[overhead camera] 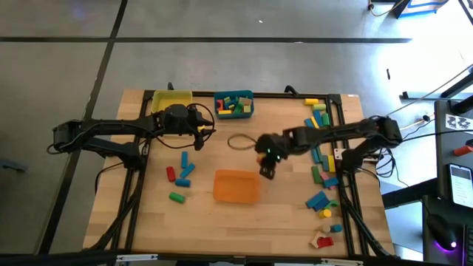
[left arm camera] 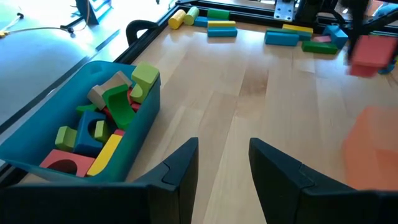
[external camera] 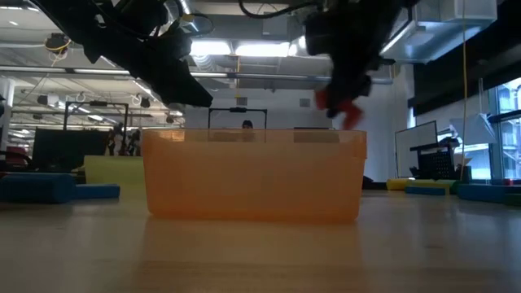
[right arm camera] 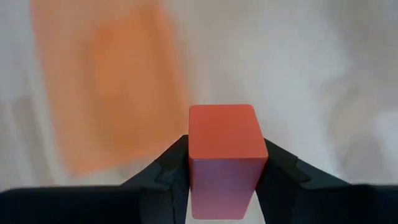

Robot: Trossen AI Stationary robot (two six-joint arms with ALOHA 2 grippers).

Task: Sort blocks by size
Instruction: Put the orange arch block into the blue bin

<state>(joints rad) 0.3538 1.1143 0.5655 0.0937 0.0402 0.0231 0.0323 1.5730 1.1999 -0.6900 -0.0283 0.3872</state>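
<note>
Right end effector (right arm camera: 222, 163) around unlabelled red block (right arm camera: 222, 149)

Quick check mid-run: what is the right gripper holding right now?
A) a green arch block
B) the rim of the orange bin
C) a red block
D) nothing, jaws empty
C: the right wrist view shows the right gripper clamped on a red block, with the orange bin below and off to one side, untouched.
</note>
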